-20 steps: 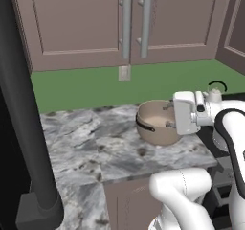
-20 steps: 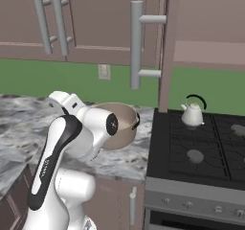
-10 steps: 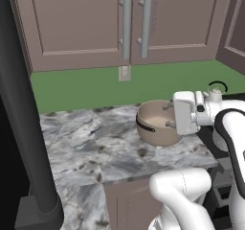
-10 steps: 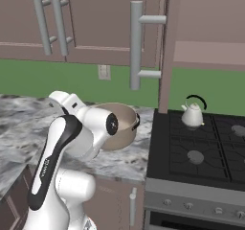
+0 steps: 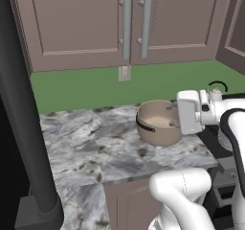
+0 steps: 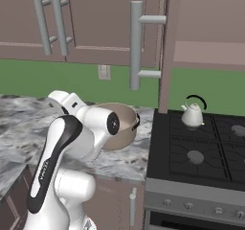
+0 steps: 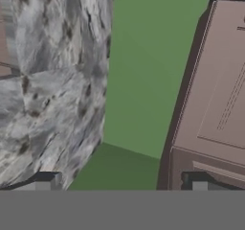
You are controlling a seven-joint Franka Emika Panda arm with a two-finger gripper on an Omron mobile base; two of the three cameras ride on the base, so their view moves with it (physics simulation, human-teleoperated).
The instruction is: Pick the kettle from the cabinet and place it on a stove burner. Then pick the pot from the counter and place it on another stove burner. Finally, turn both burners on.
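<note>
1. The kettle [image 6: 193, 114] stands upright on the rear-left burner of the cooktop [image 6: 201, 152], clear of the robot. I judge the first placement complete.
2. The pot [image 5: 158, 122] sits upright on the desk [image 5: 95, 147], near its right end and beside the cooktop. It is lidless, and one dark loop handle [image 5: 144, 126] faces the left base camera. It has not been lifted.
3. The front-left burner [image 6: 195, 155] is bare, so the pot's destination is free. Burner controls cannot be judged at this size.
4. Change over the last second: the hand has shifted slightly right in the left base view. Pot and kettle hold the same places in both base views. I judge this slow motion at the start of the pot stage, not progress in it.
5. Arm pose: the wrist is held roughly level at pot height, with the white hand [image 5: 191, 111] against the pot's right side in the left base view. Actual contact cannot be confirmed.
6. The gripper [image 7: 124, 185] has its jaws at full spread and nothing between them. The hand view looks past the two tips at desk, green wall and cabinet [image 7: 210, 95], not at the pot.
7. Assessment: the hand needs re-aiming at the rim or a handle before closing.
</note>
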